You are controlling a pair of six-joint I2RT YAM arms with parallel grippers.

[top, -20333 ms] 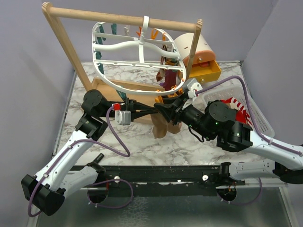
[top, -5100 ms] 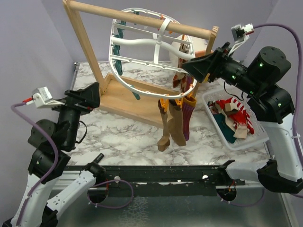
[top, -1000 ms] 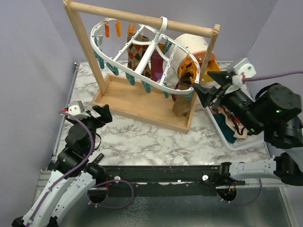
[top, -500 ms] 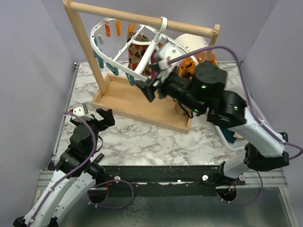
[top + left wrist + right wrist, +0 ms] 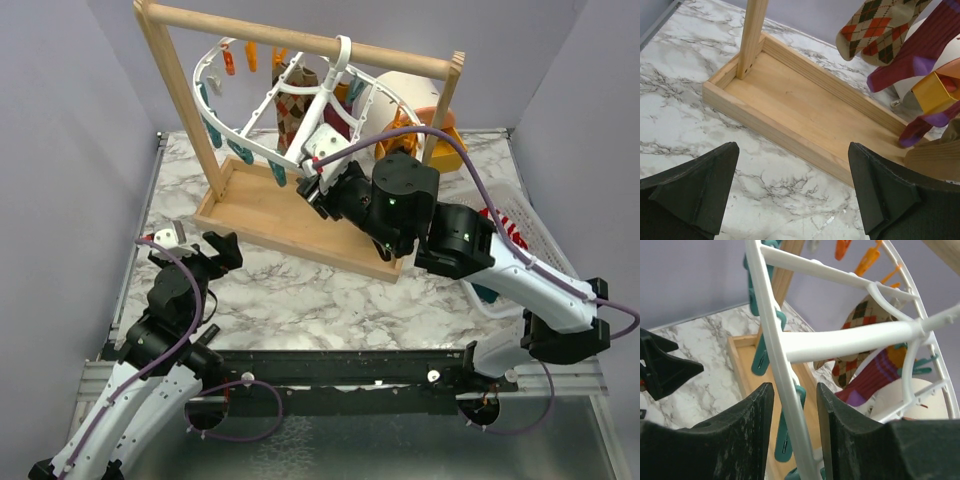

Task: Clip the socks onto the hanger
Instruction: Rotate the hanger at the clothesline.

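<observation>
The hanger (image 5: pixel 769 335) hangs on the far wooden rack (image 5: pixel 250 32), its rim between the parted, unclamped jaws of our right tool (image 5: pixel 795 390). We should close squarely between teal clips (image 5: pixel 761 360) and turn gently, since the clipped socks (image 5: pixel 860 322) would swing. Our left tool (image 5: pixel 792 147) hovers open, near left.

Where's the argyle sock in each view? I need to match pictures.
Top external: argyle sock top centre, behind the hanger's spokes.
Left wrist: argyle sock top right.
Right wrist: argyle sock right of centre, behind the hanger.
Shared landmark: wooden tray.
</observation>
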